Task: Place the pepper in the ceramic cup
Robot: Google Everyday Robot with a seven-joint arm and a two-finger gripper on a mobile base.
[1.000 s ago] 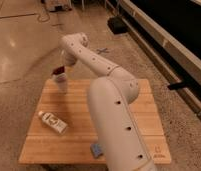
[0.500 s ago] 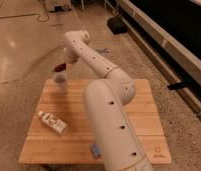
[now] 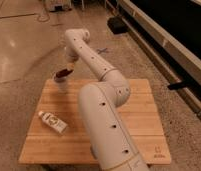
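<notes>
The small dark red pepper lies tilted at the mouth of the pale ceramic cup, which stands upright at the far left corner of the wooden table. My gripper is just above and slightly right of the pepper, at the end of the white arm that reaches across the table from the front. I cannot see whether it touches the pepper.
A white labelled bottle lies on its side at the table's front left. My white arm covers the table's middle. The table's left edge is close to the cup. Dark equipment sits on the floor behind.
The pepper has come to rest at the cup's mouth. The gripper is a little above it. The bottle has not moved.
</notes>
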